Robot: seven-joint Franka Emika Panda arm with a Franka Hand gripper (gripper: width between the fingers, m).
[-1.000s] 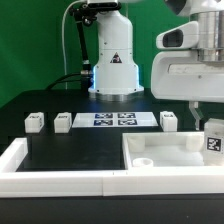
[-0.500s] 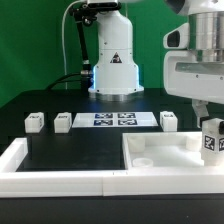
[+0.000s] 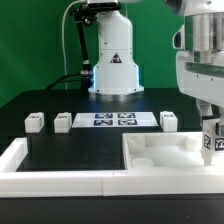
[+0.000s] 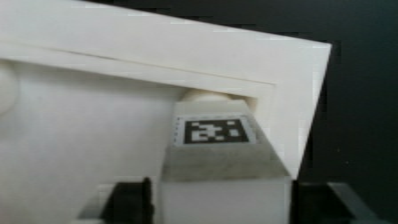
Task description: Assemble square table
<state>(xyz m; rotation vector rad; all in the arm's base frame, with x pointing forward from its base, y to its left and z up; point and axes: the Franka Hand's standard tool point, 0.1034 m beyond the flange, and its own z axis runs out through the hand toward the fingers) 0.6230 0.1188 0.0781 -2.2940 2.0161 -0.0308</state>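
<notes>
Tabletop (image 3: 175, 160): white square slab with a raised rim, lying flat at the worktop's near corner on the exterior view's right.
Leg (image 3: 212, 141): small white block, tag facing out, long axis upright, jaws opening around its upper end.
The slab's near corner on that side lies directly beneath the leg; probably not yet seated.
Three spare legs (image 3: 63, 121) sit in a row toward the far edge.

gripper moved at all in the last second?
Yes. The gripper, opening around a leg, has turned on the spot.
</notes>
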